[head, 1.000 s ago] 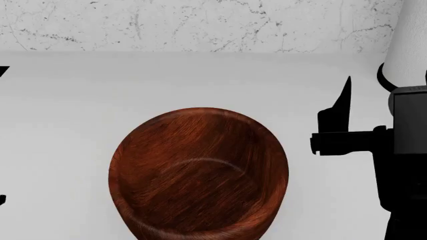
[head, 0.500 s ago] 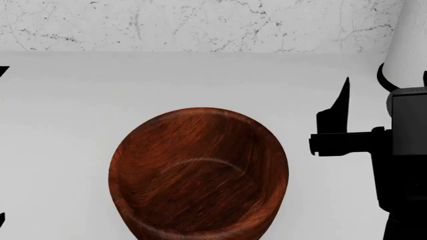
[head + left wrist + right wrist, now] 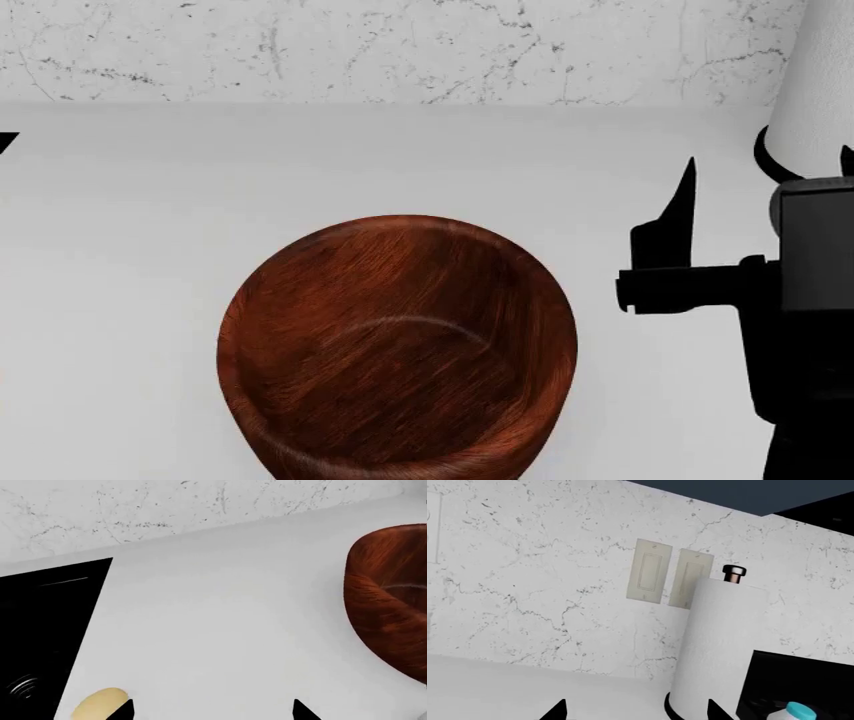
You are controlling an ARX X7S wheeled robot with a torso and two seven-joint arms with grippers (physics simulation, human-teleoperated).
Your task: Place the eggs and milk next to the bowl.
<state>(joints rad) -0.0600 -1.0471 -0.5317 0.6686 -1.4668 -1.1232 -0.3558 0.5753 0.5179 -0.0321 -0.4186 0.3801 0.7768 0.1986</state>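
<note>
Slightly lower and nearer in the head view than a second ago, the right gripper (image 3: 747, 190) sits with its black fingers spread apart, holding nothing. Beside it, toward the robot's left, the large round reddish-brown wooden bowl (image 3: 398, 345) rests unmoved on the white countertop (image 3: 160, 250). Ahead of this gripper stands a tall white paper towel roll (image 3: 714, 645), and just past that the teal-blue cap of the white plastic milk jug (image 3: 794, 713) peeks up. The left gripper (image 3: 213, 712) has dropped almost out of the head view; its fingertips are parted and empty, with the pale yellow-tan egg (image 3: 99, 705) just outside one fingertip (image 3: 125, 709) beside a black cooktop (image 3: 40, 635).
</note>
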